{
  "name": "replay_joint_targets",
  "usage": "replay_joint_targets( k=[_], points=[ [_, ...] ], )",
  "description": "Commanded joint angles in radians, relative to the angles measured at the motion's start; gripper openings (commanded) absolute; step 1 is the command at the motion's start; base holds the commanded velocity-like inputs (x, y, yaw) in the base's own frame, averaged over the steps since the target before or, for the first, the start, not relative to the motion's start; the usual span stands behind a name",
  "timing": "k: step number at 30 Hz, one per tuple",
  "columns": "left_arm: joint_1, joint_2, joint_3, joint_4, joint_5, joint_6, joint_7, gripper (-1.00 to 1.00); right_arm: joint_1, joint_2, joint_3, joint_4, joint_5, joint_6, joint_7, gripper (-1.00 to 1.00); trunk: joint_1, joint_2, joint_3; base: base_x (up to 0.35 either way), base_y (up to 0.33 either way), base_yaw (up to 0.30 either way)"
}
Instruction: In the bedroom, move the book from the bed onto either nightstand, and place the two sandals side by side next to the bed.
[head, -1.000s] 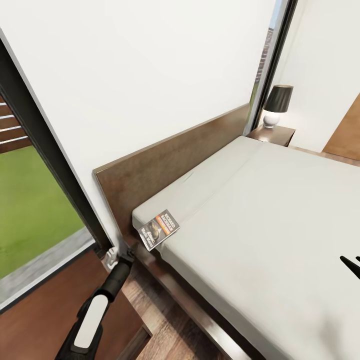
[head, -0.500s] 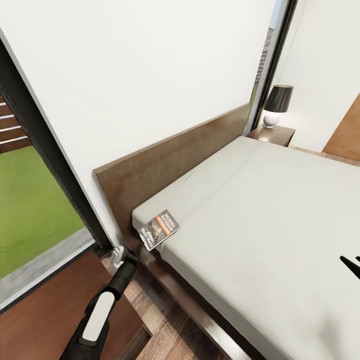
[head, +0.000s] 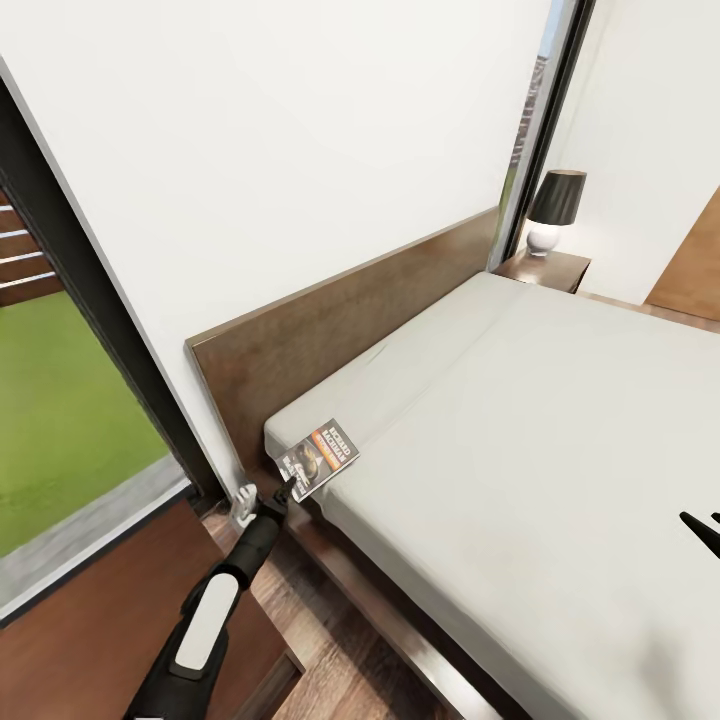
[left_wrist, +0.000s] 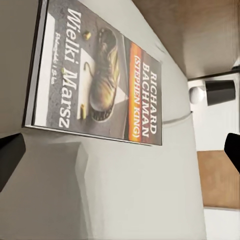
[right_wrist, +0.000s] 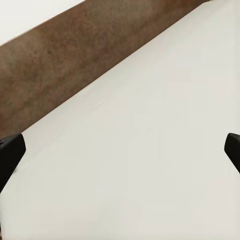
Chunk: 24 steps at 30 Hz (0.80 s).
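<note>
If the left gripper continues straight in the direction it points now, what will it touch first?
Most likely the book, which lies flat at the corner of the bed. The left gripper is open and aims at its near edge, though the remaining gap is hard to judge.

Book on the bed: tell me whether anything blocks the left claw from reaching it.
Nothing visible does. The left claw is open at the book, which lies flat on the mattress corner of the bed.

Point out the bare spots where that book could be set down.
The mattress lies bare from the book toward the far nightstand. That nightstand's top is partly taken by a lamp. It is tightest at the book's corner, where the left gripper reaches beside the headboard.
</note>
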Motion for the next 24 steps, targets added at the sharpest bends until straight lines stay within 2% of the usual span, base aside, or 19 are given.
replay_joint_targets(
  k=[1, 12, 24],
  points=[
    [-0.005, 0.000, 0.004, 0.000, 0.010, 0.010, -0.004, 1.00, -0.001, 0.000, -0.001, 0.000, -0.003, 0.010, 0.003, 1.00, 0.000, 0.000, -0.001, 0.000, 0.000, 0.000],
    [-0.009, 0.003, 0.006, 0.000, 0.010, -0.034, -0.004, 1.00, -0.001, 0.000, 0.000, 0.000, -0.003, 0.010, 0.003, 1.00, 0.000, 0.000, -0.001, 0.000, 0.000, 0.000],
    [-0.009, 0.005, 0.010, -0.001, 0.011, -0.037, -0.004, 1.00, -0.001, 0.001, 0.001, 0.000, 0.000, 0.010, 0.003, 1.00, 0.000, 0.000, -0.001, 0.000, 0.000, 0.000]
  ],
)
